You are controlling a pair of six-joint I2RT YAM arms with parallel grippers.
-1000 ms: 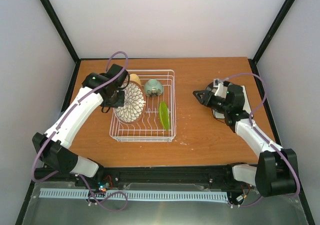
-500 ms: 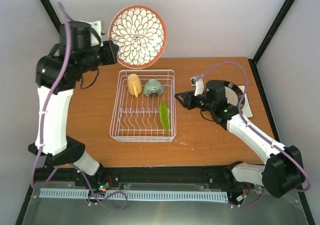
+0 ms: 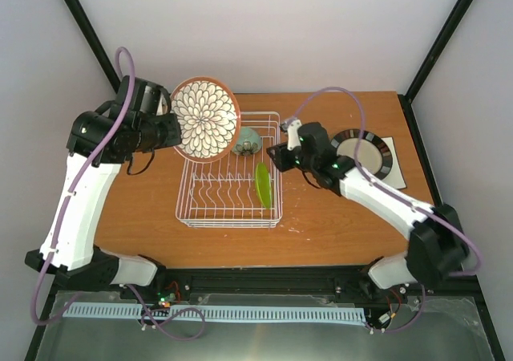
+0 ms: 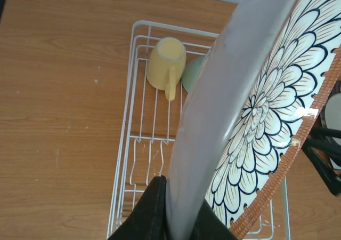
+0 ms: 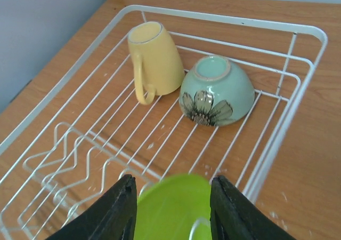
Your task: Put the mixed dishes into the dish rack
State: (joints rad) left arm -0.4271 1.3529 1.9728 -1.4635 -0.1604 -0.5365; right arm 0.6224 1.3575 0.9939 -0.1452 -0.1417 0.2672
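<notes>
Seen from above, the left pincer (image 3: 175, 128) is clamping the left rim of the petal-patterned red-rimmed plate (image 3: 207, 119) and bringing it down. Half a second ago it was holding the plate high against the back wall. Now the plate is hanging on edge over the far-left corner of the dish rack (image 3: 228, 224), not yet among the prongs. The right pincer (image 3: 277, 154) is moving away from the dark-rimmed cream plate (image 3: 362, 151), which is lying on the square white plate (image 3: 394, 146) on the worktop (image 3: 321, 225). It is reaching over the rack's right side, just above the small lime-green plate (image 3: 262, 184) standing there.

In the left wrist view, the plate is slanting across the frame, nearly edge-on. Below it, the yellow cup (image 4: 166, 64) is standing upside down next to the pale mint bowl (image 4: 191, 74), so the plate probably needs a nearer slot.

In the right wrist view, the jaws are standing partly apart on either side of the lime-green plate's upper edge. Whether they are touching it, I cannot tell. Three dishes are sitting in the rack, one is coming in, and two are waiting on the worktop.
</notes>
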